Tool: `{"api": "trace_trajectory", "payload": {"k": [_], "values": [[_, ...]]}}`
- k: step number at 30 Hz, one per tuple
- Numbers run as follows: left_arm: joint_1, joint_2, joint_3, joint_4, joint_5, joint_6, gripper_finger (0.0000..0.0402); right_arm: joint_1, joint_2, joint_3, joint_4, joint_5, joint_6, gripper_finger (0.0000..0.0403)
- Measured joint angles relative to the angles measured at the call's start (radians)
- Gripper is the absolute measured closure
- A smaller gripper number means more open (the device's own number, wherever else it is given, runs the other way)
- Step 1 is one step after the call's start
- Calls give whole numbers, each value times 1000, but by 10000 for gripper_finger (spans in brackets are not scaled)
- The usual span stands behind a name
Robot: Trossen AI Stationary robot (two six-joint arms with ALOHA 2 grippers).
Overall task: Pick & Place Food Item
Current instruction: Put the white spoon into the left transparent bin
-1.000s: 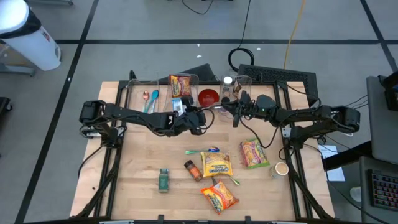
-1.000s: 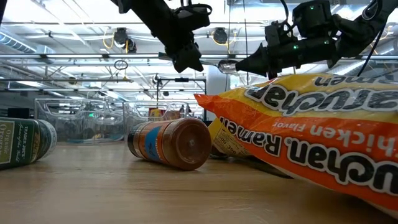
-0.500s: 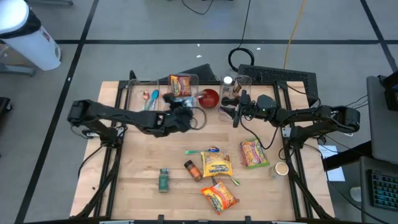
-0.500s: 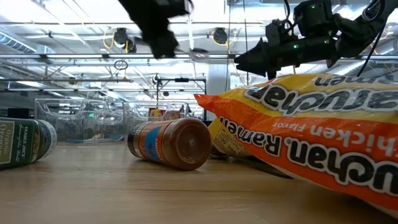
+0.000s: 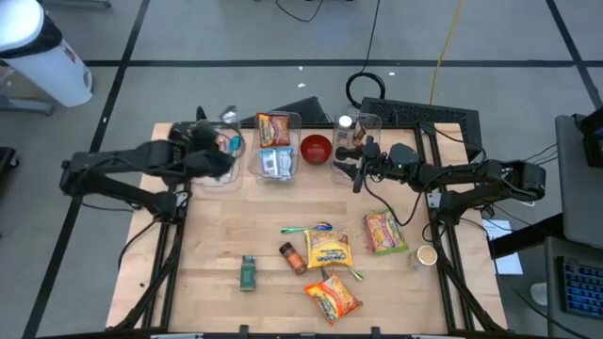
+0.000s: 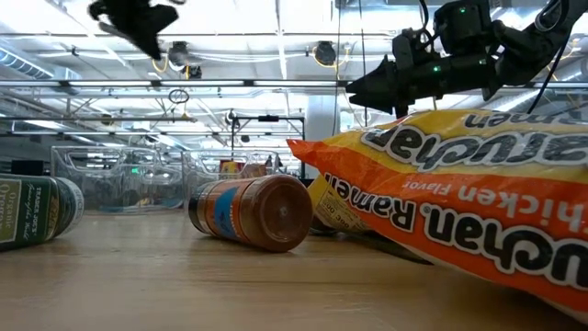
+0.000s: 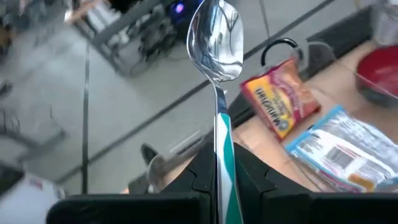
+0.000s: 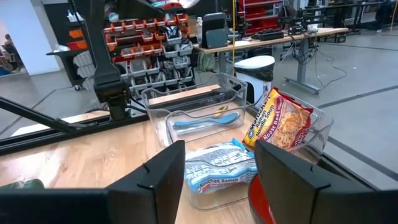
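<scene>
My left gripper point(image 5: 222, 143) hovers above the left clear bin point(image 5: 203, 169) at the table's far edge, shut on a metal spoon point(image 7: 216, 37) with a teal handle. My right gripper point(image 5: 347, 168) stands open and holds nothing, raised level beside the red bowl point(image 5: 316, 148); its fingers frame the bins in the right wrist view point(image 8: 217, 180). The middle bin holds ramen packets point(image 5: 273, 141). More ramen packets point(image 5: 327, 250) point(image 5: 384, 231) point(image 5: 332, 297) lie flat on the wooden table. My left gripper pinches the spoon's teal handle point(image 7: 222, 149) between its two fingers. The spoon runs on past the fingertips point(image 7: 249, 180) along their line, its bowl point(image 7: 216, 37) at the far end. It is lifted clear of the table and the bins.
The left bin holds a blue spoon point(image 8: 205, 121). A third bin with jars point(image 5: 353, 132) stands at the far right. Two spice jars point(image 5: 292, 256) point(image 5: 248, 273) and a green spoon point(image 5: 306, 229) lie mid-table. A cup point(image 5: 426, 255) sits at the right edge.
My right gripper has opened and let go of the spoon, keeping its place. My left gripper, shut on the spoon's handle, has carried it up and toward the table's left, from beside the red bowl to above the left bin, rolling as it went.
</scene>
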Motion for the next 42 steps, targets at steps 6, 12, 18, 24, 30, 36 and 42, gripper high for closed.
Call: {"api": "trace_trajectory", "payload": {"k": [6,12,18,24,30,36,42], "values": [[146,-67,-28,-29,55,-68,372,0,0,0,1,0,-20,222],[299,-67,-143,64,91,-22,375,0,0,0,1,0,-41,223],[409,-69,-318,315,217,71,375,0,0,0,3,1,-70,225],[534,-66,-452,545,379,156,373,-1,0,0,19,1,-71,226],[664,-66,-525,677,508,182,375,-1,0,0,31,1,-86,228],[723,-29,-573,719,593,203,373,-1,0,0,27,1,-86,231],[731,42,-578,752,615,214,374,-1,0,0,22,1,-86,231]]}}
